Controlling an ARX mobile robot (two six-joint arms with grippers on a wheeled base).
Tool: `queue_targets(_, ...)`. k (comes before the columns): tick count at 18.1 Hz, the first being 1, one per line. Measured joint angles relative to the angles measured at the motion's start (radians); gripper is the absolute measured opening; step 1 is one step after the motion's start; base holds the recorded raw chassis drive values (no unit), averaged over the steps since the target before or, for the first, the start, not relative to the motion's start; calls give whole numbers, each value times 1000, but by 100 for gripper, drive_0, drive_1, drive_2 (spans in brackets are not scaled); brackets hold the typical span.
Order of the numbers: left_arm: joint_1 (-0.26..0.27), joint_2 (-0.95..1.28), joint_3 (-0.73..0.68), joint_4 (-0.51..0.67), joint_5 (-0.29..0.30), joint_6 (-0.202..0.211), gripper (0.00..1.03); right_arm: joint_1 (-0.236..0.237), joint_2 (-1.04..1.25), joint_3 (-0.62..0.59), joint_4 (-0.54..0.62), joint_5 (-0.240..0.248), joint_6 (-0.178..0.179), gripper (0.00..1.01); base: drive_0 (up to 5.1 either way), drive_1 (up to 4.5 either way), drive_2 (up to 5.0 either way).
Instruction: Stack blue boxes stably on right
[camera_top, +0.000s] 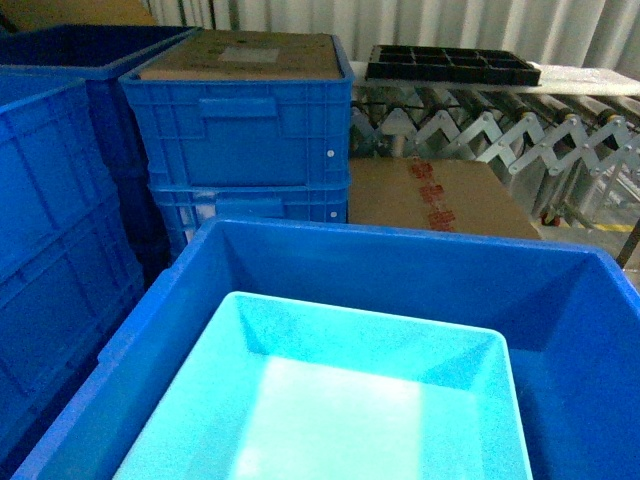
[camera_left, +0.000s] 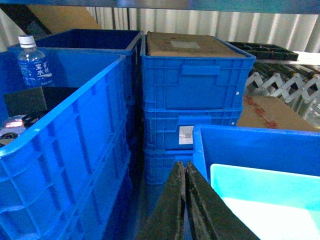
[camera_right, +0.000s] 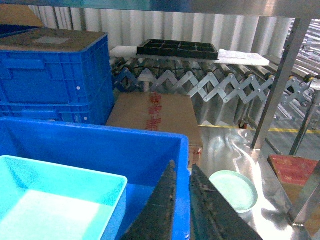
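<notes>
A turquoise blue box (camera_top: 330, 400) rests inside a larger smooth dark blue tub (camera_top: 400, 270) close below the head camera. The left wrist view shows the blue box (camera_left: 265, 185) within the tub (camera_left: 250, 150), and the right wrist view shows the blue box (camera_right: 50, 190) inside the same tub (camera_right: 100, 145). My right gripper (camera_right: 181, 167) is shut on the tub's right wall, which runs between its fingers. At the tub's left wall my left gripper (camera_left: 185, 164) has its fingers pressed together; whether it holds the wall is hidden. Neither gripper shows in the head view.
Stacked ribbed dark blue crates (camera_top: 240, 130) stand behind, more crates (camera_top: 50, 220) at left, one holding a water bottle (camera_left: 35, 62). A cardboard box (camera_top: 440, 195) lies below a roller conveyor (camera_top: 500, 130) carrying a black tray (camera_top: 450, 63). Right: green plate (camera_right: 232, 190), red block (camera_right: 292, 170), metal post (camera_right: 277, 85).
</notes>
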Motion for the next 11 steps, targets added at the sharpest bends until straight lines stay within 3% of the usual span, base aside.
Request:
queue_targets(7,0,0,0,0,0,0,90,0,0,0,0,0,0,99,0,0,0)
queue_targets(8,0,0,0,0,0,1,100,0,0,0,0,0,2,98,0,0,0)
queue_targets(11,0,0,0,0,0,1,98,0,0,0,0,0,2,98,0,0,0)
